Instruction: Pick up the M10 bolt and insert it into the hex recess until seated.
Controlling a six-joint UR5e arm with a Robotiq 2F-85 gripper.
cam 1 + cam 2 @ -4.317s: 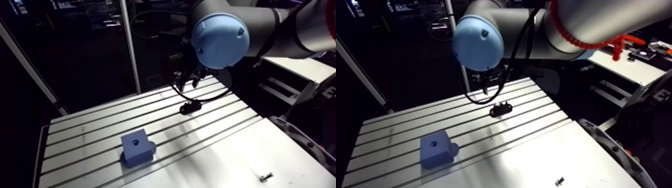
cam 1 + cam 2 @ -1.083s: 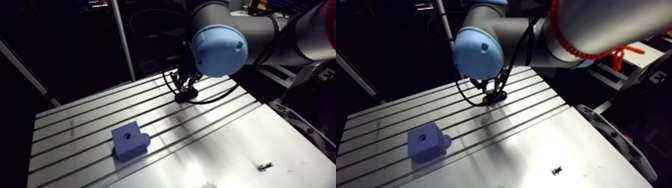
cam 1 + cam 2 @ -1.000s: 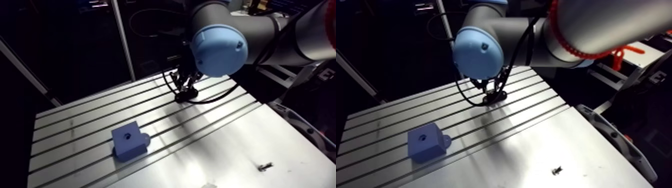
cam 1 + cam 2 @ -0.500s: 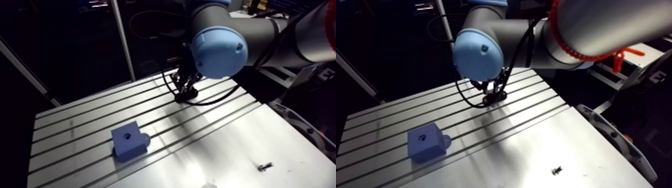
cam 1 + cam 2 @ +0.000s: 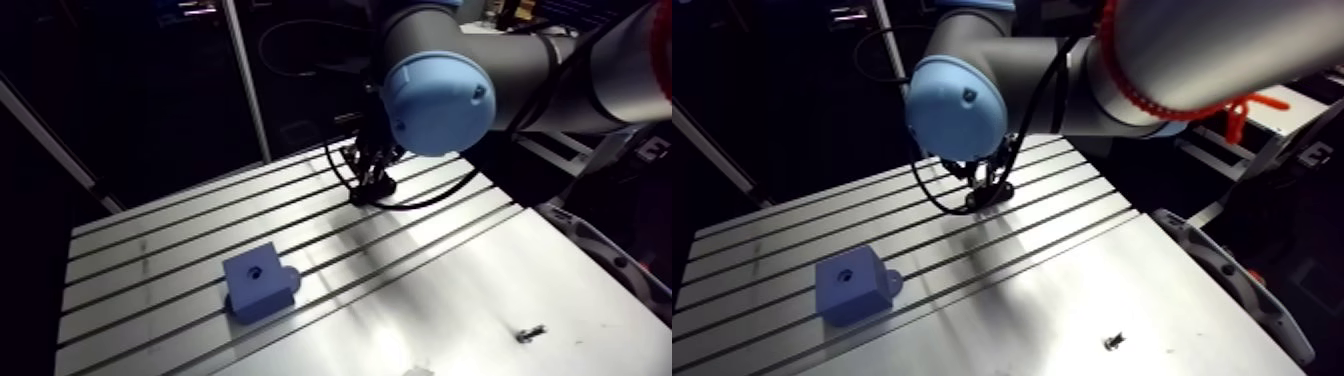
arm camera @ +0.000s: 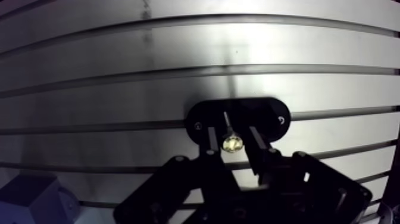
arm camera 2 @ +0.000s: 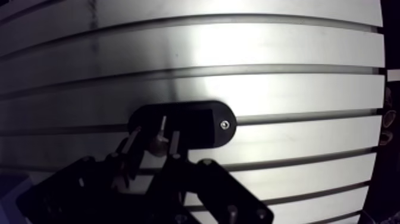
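The bolt [image 6: 231, 143] stands in a black oval holder [image 6: 268, 116], its shiny head up and a thin shank showing past it. My gripper [image 6: 233, 137] is down over the holder, one finger on each side of the bolt head with a narrow gap on both sides, so it reads as open. In the arm view the gripper [image 5: 371, 177] hangs over the holder [image 5: 372, 195] at the table's far side. The blue block [image 5: 258, 285] with a round hole in its top face sits nearer the front left; a corner of it [image 6: 30, 199] shows beside the gripper.
The slotted aluminium table [image 5: 160, 250] runs under everything, with a smooth plate [image 5: 450, 290] at the front right. A small loose screw [image 5: 530, 333] lies on that plate near its right edge.
Since the earliest frames the gripper has come down from above the holder to sit around the bolt, and the camera shifted with the arm. Over the latest frames almost nothing moves.
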